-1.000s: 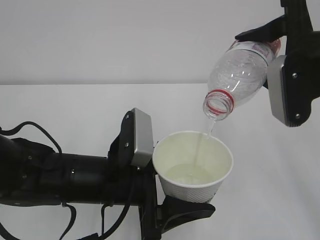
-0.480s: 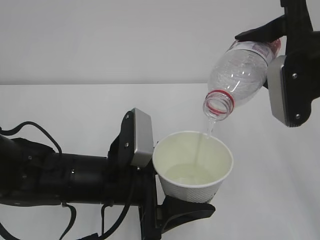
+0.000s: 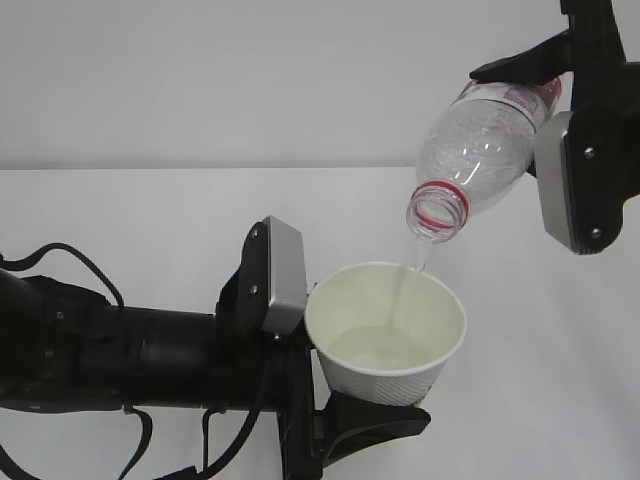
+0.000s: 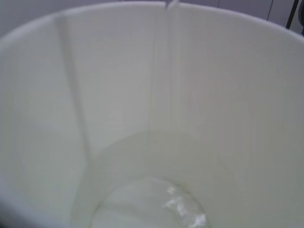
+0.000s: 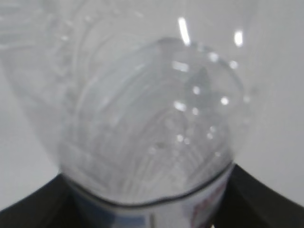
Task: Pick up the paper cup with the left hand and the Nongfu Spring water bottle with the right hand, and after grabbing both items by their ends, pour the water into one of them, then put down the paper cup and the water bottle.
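Water (image 3: 408,285) runs thinly because we tilt the bottle (image 3: 470,155), clamped in our right gripper (image 3: 545,95) at upper right, mouth-down over the cup (image 3: 385,335), which our left gripper (image 3: 330,400) clasps at lower centre to catch it.

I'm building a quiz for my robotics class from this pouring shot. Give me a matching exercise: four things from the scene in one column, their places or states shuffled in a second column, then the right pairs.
Things:
1. paper cup
2. Nongfu Spring water bottle
3. water
4. neck ring

Places or states:
A. tilted mouth-down, held by the right hand
B. red
C. falling in a thin stream
D. upright, gripped by the left hand

Pairs: 1-D, 2-A, 3-C, 4-B
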Controlling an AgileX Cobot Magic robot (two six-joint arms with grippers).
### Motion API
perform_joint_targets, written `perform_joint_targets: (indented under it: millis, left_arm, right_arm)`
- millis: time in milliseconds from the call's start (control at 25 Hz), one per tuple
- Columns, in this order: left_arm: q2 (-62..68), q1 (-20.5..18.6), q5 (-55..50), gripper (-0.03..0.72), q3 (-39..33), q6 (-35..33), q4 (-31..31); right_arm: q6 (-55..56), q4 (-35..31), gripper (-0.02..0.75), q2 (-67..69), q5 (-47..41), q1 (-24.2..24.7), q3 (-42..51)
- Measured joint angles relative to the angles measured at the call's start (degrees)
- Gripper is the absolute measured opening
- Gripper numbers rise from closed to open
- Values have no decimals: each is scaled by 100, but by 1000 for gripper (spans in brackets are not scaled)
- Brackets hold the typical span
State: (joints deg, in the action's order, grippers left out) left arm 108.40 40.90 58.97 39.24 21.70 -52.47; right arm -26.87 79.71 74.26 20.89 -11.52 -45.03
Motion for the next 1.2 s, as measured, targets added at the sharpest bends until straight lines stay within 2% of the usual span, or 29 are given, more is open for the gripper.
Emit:
perform_joint_targets:
  millis: [1200]
  left_arm:
    - [0, 0, 0, 580, 0, 0, -20]
  right_arm:
    - [-144, -141, 482, 0, 0, 0, -6]
